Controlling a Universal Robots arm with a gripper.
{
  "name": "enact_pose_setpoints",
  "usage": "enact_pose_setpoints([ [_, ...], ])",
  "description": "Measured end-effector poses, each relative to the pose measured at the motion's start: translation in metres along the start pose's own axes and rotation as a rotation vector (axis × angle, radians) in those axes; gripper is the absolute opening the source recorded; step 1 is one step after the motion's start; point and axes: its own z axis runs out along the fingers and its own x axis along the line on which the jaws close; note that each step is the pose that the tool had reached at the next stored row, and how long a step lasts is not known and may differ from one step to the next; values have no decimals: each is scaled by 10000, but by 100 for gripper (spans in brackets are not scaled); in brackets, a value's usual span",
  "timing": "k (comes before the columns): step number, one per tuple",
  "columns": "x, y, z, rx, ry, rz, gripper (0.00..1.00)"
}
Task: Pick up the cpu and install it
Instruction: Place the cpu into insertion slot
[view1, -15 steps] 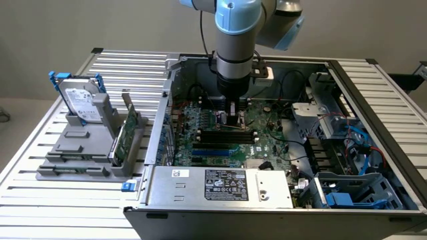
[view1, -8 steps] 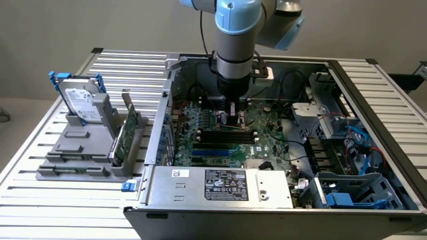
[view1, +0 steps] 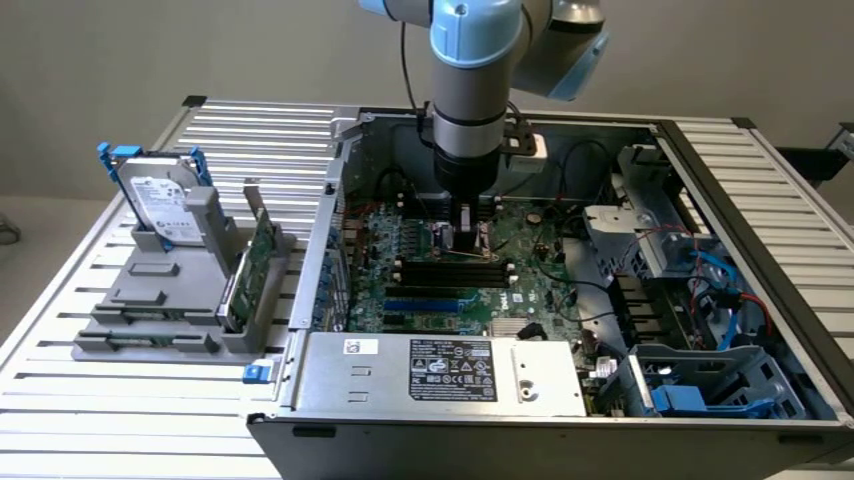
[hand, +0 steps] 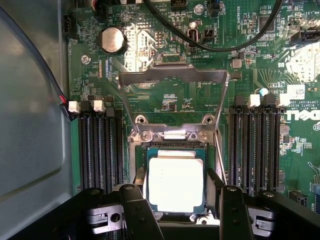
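You've got soft, even light in the exterior view: the slatted table (view1: 80, 400) is bright and the inside of the computer case (view1: 534, 445) sits darker. In the wrist view the cpu (hand: 176, 182) lid glares nearly white, and the case wall beside the board looks dim.

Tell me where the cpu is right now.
In the wrist view, the cpu is at the motherboard socket, between two banks of black memory slots, beside the raised metal retention frame.

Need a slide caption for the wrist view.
Gripper over the cpu at the motherboard socket, retention frame open.
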Motion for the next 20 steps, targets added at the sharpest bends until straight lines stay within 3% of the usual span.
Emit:
enact_pose_setpoints([
  [20, 34, -1, 2, -12, -188, -83, 55],
])
